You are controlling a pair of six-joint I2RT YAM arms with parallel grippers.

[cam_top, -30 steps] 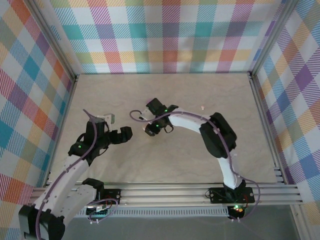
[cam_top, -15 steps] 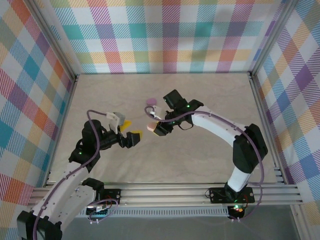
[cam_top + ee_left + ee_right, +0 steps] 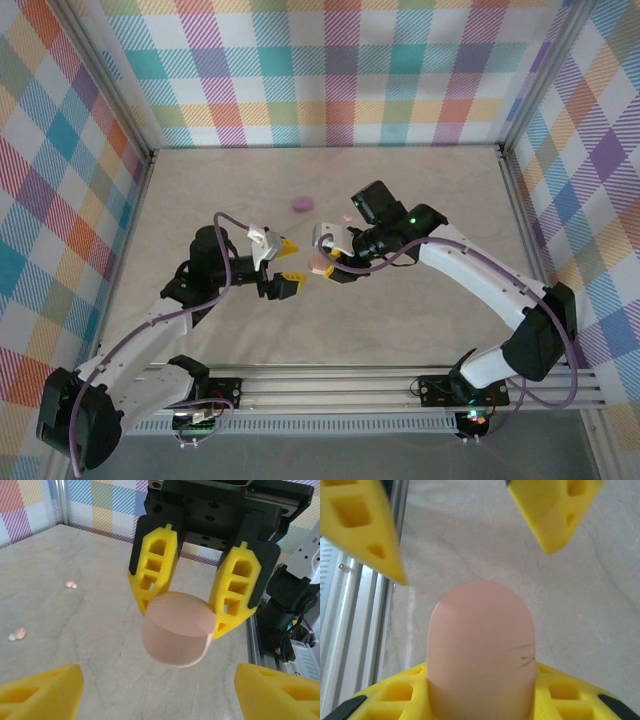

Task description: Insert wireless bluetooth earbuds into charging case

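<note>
Pink puck (image 3: pixel 175 635) was clamped in right pincer (image 3: pixel 322 262), above the tabletop (image 3: pixel 100 645). Left pincer (image 3: pixel 290 266) faced it, fingers spread wide, not touching. Near earbud (image 3: pixel 18 633) and far earbud (image 3: pixel 71 584) lay loose on tabletop.

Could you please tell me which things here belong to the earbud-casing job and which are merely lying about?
Job:
pink puck, likely the charging case, clamped in the right pincer; open left pincer; first earbud; second earbud; purple puck, probably another case.

Not the job, only surroundings:
aluminium rail; checked walls.
</note>
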